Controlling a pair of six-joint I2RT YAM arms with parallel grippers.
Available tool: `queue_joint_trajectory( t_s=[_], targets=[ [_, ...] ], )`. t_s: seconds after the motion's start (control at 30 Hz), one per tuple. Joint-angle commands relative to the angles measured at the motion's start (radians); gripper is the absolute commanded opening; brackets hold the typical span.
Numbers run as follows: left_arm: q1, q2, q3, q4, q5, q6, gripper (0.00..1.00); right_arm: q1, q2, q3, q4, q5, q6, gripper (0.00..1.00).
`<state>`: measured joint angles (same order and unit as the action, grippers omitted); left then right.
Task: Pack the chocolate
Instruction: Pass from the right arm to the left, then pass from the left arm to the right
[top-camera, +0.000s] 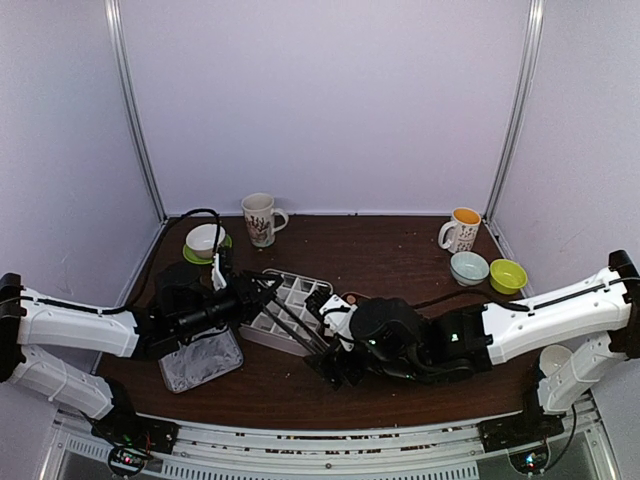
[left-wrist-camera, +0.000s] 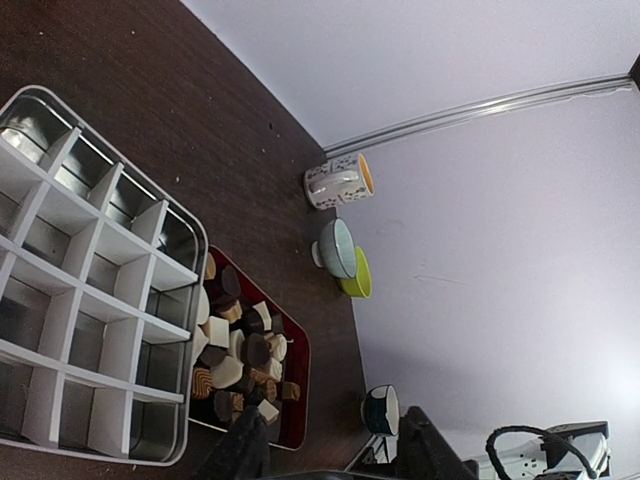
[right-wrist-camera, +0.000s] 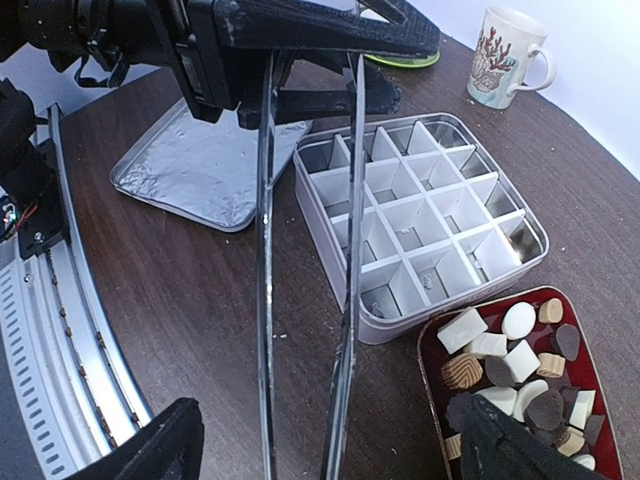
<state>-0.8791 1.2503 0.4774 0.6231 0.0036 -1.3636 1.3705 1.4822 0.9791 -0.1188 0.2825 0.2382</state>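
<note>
The chocolate (right-wrist-camera: 520, 370) is a heap of small white, tan and dark pieces in a red tray (right-wrist-camera: 603, 400), also seen in the left wrist view (left-wrist-camera: 240, 350). Beside it stands a metal tin with empty white dividers (right-wrist-camera: 420, 215) (top-camera: 290, 300). My left gripper (right-wrist-camera: 290, 65) (top-camera: 250, 292) is shut on the joined end of long metal tongs (right-wrist-camera: 265, 300), whose two arms reach toward the near edge. My right gripper (right-wrist-camera: 325, 455) (top-camera: 330, 355) is open wide around the tong arms, its fingers (right-wrist-camera: 140, 450) clear of them.
The tin's silver lid (top-camera: 200, 362) lies at the near left. At the back stand a patterned mug (top-camera: 260, 218) and a white bowl on a green plate (top-camera: 205, 240). An orange-lined mug (top-camera: 462, 230), a blue bowl (top-camera: 468, 267) and a green bowl (top-camera: 508, 275) sit at the back right.
</note>
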Motion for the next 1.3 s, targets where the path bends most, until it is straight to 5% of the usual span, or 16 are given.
queue_joint_trajectory(
  t_s=[0.0,0.23,1.27],
  targets=[
    [-0.003,-0.023,-0.008,0.051,0.0,-0.011,0.22,0.003,0.033,0.044,-0.016,0.048,-0.015,0.87],
    [-0.003,-0.014,-0.013,0.061,0.003,-0.015,0.22,0.003,0.08,0.098,-0.057,0.074,-0.03,0.73],
    [-0.015,0.055,-0.017,0.17,0.04,-0.079,0.22,-0.023,0.17,0.143,-0.035,0.068,-0.019,0.57]
  ],
)
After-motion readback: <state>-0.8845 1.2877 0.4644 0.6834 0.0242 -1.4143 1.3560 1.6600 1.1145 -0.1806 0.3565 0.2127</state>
